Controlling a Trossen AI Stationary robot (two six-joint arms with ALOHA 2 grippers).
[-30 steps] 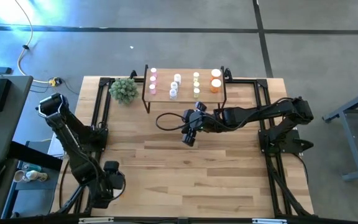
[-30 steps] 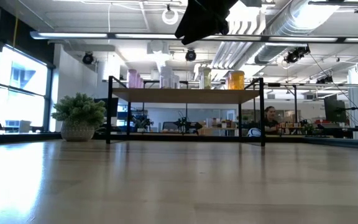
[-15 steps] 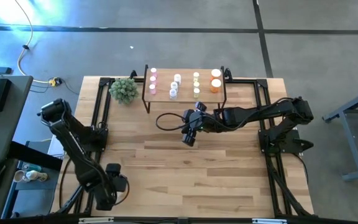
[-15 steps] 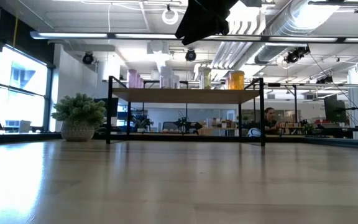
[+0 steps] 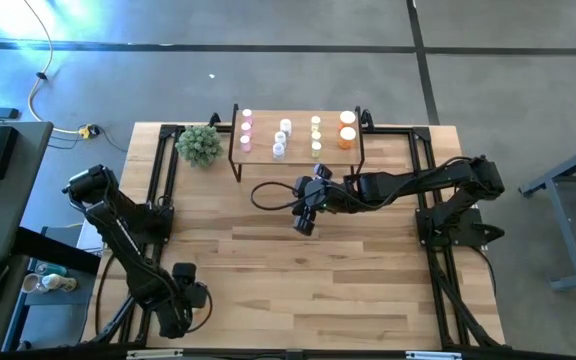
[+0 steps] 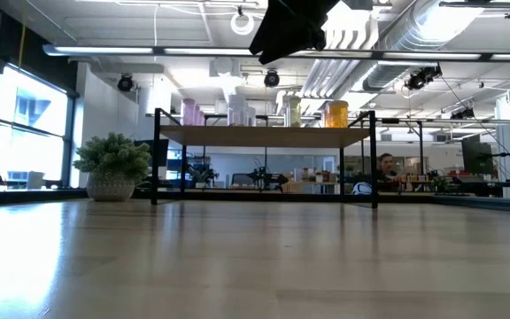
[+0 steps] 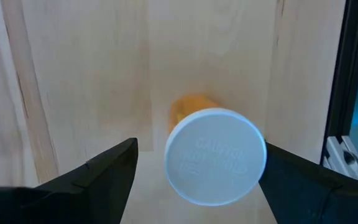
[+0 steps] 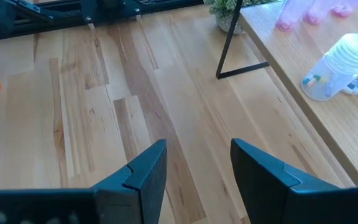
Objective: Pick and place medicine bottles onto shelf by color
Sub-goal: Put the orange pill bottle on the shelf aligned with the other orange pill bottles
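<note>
Orange medicine bottle (image 7: 194,112), white embossed cap, apparently upright between the open left gripper's (image 7: 197,163) fingers; right gripper (image 8: 197,168) open, empty.

Two dark jointed arms, looped black cable (image 5: 266,190).

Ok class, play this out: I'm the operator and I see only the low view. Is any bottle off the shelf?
Observer: Yes. One orange bottle stands upright on the table, near its front left.
Operator: Is it gripped?
Observer: No. The left gripper is open, with a finger on either side of it.
Operator: And the other arm?
Observer: The right gripper is open and empty, above the table in front of the shelf.
</note>
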